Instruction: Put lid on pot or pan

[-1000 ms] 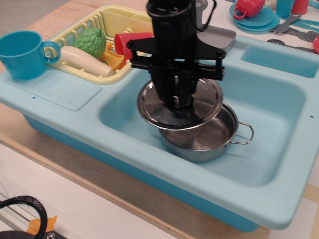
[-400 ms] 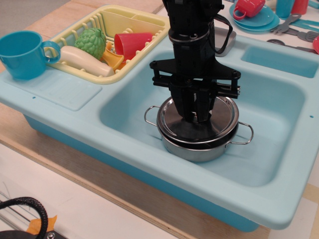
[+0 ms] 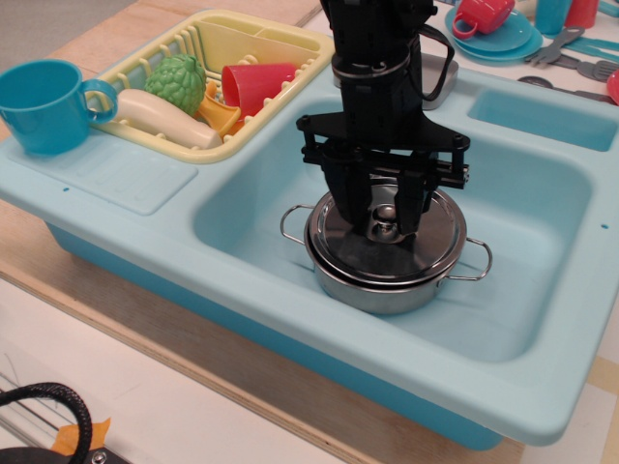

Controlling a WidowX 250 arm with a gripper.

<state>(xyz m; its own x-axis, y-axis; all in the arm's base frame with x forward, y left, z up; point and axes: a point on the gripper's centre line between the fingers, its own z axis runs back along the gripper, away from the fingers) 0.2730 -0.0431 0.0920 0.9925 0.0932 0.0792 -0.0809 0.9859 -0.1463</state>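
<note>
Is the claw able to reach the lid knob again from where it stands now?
Probably yes. The claw hangs open right above the lid, its fingers either side of the knob. Nothing lies between them; the pot sits steady in the sink.

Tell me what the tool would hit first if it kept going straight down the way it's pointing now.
Most likely the knob on the lid, which sits between the open fingers of the tool. The lid rests on the pot in the sink. How far above the knob the tool is remains unclear.

One pot point(image 3: 387, 285), one lid point(image 3: 372, 246) — one blue cup point(image 3: 44, 104), two red cups point(image 3: 253, 85)
</note>
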